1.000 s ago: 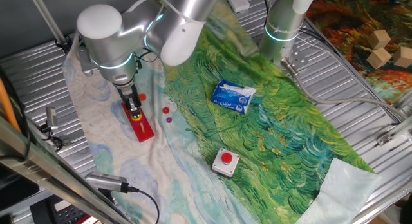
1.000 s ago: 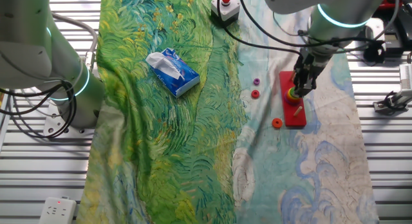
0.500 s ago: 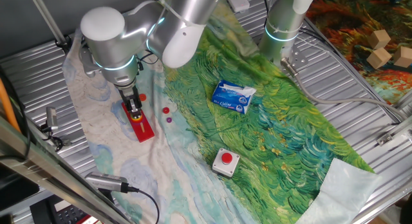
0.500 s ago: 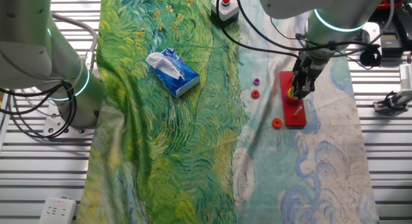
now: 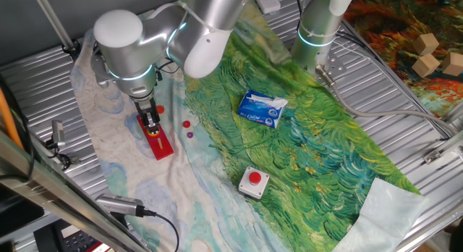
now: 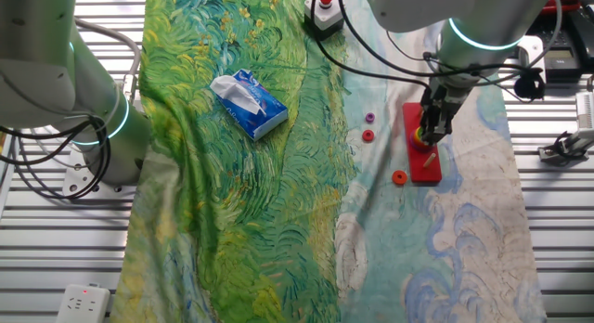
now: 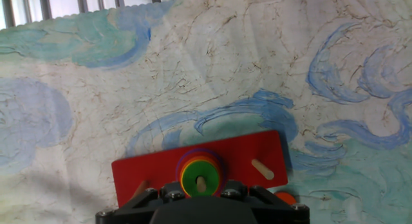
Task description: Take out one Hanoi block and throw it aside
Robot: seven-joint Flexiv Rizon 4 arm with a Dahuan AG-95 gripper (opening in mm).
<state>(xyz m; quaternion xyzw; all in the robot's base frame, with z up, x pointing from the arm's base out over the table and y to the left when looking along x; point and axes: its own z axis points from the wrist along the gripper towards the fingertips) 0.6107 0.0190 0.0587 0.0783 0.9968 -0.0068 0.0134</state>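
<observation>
i had the gripper [image 5: 150, 124] low over the red board [image 5: 158, 140], right at the stacked peg. the green hanoi block [image 7: 200, 178] sat on its peg atop the yellow disc [image 7: 185, 165], on the board's middle post in the hand view. the fingers were part open, holding nothing.

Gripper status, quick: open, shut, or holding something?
Gripper: down over the green Hanoi block on the red board; jaws part open, holding nothing.
</observation>
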